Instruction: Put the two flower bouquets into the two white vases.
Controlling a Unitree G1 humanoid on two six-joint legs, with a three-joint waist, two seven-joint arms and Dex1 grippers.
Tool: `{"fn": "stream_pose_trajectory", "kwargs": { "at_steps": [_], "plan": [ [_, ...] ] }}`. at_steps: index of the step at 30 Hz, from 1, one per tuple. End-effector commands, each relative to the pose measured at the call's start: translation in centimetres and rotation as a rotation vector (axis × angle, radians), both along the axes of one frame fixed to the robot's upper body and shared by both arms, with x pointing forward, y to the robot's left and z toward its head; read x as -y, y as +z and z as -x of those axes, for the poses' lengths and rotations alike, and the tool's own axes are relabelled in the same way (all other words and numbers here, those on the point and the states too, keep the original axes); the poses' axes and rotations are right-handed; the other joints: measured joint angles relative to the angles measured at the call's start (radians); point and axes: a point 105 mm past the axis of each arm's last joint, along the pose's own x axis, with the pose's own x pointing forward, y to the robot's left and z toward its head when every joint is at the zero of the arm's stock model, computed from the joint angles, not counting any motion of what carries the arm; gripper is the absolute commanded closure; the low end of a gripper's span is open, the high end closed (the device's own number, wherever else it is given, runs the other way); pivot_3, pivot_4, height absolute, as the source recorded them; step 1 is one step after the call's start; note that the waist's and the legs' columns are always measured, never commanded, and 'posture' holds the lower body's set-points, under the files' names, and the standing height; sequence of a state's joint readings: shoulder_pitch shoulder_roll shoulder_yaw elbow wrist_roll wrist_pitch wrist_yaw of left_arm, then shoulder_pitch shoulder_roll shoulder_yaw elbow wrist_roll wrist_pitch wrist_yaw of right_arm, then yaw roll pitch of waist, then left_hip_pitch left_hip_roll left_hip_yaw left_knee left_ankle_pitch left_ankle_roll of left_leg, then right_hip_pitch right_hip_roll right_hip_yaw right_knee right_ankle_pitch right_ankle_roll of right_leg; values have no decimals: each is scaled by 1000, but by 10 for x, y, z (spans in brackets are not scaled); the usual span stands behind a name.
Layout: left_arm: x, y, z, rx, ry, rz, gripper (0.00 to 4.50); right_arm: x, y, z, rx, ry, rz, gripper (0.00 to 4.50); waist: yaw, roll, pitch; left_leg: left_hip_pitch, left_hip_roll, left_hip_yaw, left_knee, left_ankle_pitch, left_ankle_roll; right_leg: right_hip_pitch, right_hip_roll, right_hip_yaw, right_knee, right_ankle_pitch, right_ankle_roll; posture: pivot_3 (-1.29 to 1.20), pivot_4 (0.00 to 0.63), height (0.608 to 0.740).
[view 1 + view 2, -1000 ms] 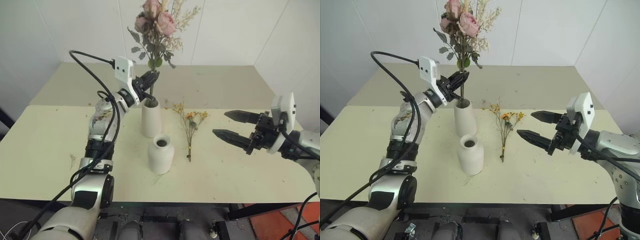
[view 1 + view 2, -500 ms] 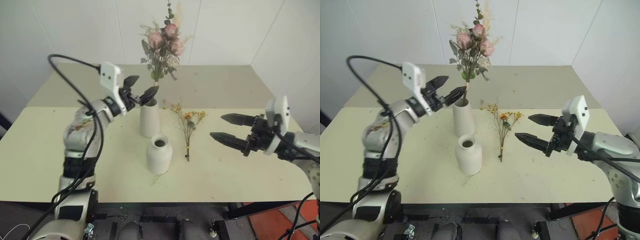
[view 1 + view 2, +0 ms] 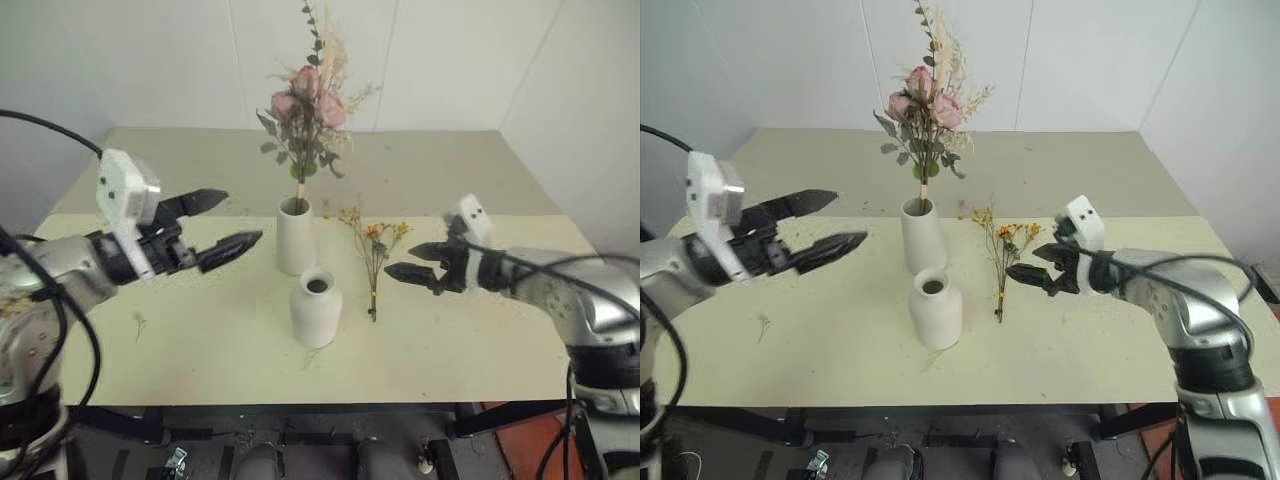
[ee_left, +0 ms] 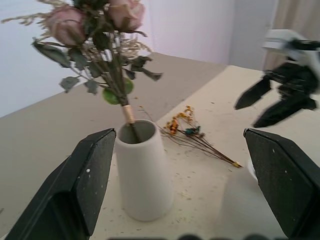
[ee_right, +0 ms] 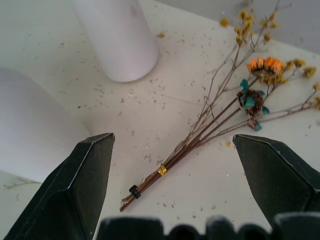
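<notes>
Left gripper point(image 3: 226, 222) wide open, empty, beside tall vase point(image 3: 295, 236) (roses point(image 3: 305, 108) inside). Right gripper point(image 3: 409, 262) agape near yellow bouquet point(image 3: 377, 248).

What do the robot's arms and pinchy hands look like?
Both arms are smooth silver-grey metal with black joints. Each ends in two pointed black fingers: left gripper, right gripper. A small white camera box sits on each wrist, and loose black cables loop along the arms.

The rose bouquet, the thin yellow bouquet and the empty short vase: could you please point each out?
rose bouquet point(image 3: 305, 100), left eye view, on the pink blooms
thin yellow bouquet point(image 5: 197, 142), right wrist view, on its stems
short vase point(image 3: 315, 315), left eye view, on its body
</notes>
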State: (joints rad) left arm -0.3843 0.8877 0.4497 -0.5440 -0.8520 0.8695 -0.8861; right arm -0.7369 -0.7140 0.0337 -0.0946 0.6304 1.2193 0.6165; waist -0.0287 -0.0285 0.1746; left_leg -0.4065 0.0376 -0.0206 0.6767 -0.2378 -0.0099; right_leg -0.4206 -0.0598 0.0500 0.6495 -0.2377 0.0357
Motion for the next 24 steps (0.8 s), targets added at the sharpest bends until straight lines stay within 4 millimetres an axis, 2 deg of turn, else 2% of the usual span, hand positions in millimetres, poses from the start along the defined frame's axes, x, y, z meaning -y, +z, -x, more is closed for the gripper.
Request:
{"fn": "stream_pose_trajectory", "kwargs": {
  "at_steps": [1,11,16,22,24],
  "plan": [
    [-1,8,25,31,-156,-81,39,-5,2,-2,-115,-35,48,0,2,0,0,0,0,0,-1,0,0,0,0,0,-1,0,0,0,150,740],
    [-12,-8,45,-69,-336,-210,39,-21,-22,-29,-114,-52,324,0,8,0,0,-2,1,1,-2,0,0,-1,0,-1,-2,0,0,0,150,740],
    [-11,-9,45,-61,-339,-216,39,-30,-31,-48,-95,-103,364,0,-3,1,0,-2,1,1,-2,0,0,-2,0,-1,-2,0,0,0,150,740],
    [-15,-8,48,-59,-318,-215,39,-45,-41,-58,-55,-100,423,0,-14,1,0,-3,1,1,-3,0,0,-3,0,-1,-2,0,0,0,150,740],
    [-15,-7,48,-55,-311,-213,0,-46,-47,-61,-37,-103,445,390,-15,1,0,-2,1,1,-3,0,0,-3,0,-1,-2,0,0,0,150,740]
  ]
}}
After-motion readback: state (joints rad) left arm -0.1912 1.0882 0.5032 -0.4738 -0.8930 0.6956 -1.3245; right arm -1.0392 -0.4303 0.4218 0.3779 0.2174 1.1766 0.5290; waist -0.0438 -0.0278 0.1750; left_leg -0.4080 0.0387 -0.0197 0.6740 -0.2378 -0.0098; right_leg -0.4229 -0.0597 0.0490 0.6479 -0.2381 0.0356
